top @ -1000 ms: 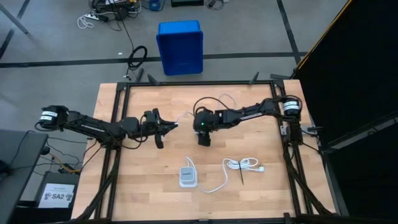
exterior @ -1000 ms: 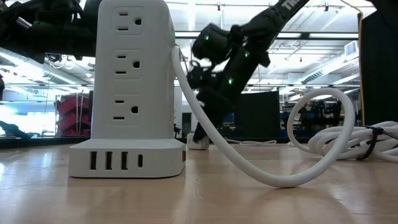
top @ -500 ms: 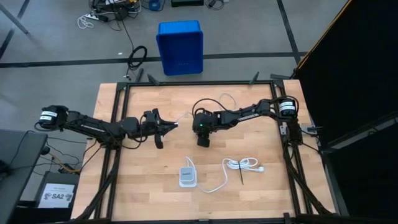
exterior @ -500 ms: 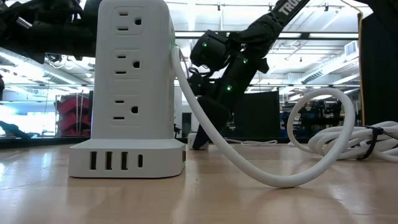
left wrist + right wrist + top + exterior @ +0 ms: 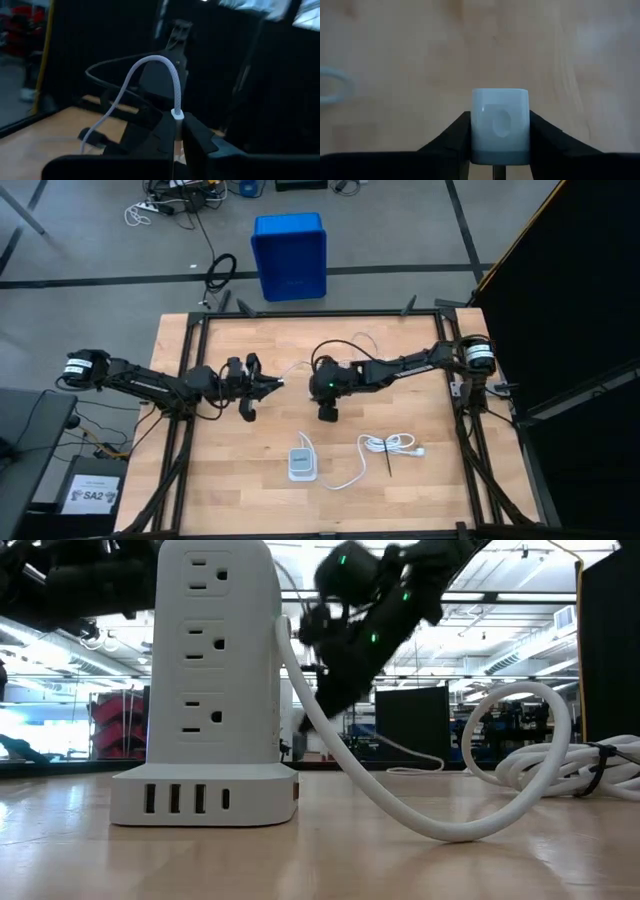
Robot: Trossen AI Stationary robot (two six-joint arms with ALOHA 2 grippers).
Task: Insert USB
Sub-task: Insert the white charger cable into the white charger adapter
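Observation:
The USB (image 5: 295,367) is a thin whitish cable that runs from my left gripper (image 5: 272,385) toward the table's far side. That gripper is shut on the cable's plug end (image 5: 177,115) left of the table's middle. A little to its right, my right gripper (image 5: 327,414) is shut on a small white charger block (image 5: 500,122) and holds it above the wood. The block's face with an oval socket looks back along the fingers. The low view shows my right arm raised; the block is blurred there. My left gripper pinches the USB's plug end (image 5: 177,115) between its two fingers, which point toward the table's right and slightly upward. The cable leaves the fingertips, arcs upward (image 5: 150,62) and falls away slack. My right gripper pinches the block's two opposite sides (image 5: 476,125) between its fingers (image 5: 457,132). The fingers slant downward from the far right. The block is lifted clear of the table.
A white power strip tower (image 5: 300,465) stands near the table's front middle, with several USB ports in its base (image 5: 190,798). Its thick white cord (image 5: 390,445) lies bundled to the right with a black tie. A blue bin (image 5: 290,255) stands on the floor beyond the far edge.
My right gripper has risen and moved a little toward the near edge, taking the white block off the table, where it lay a second ago. My left gripper has tipped its fingers upward with the USB plug still held.

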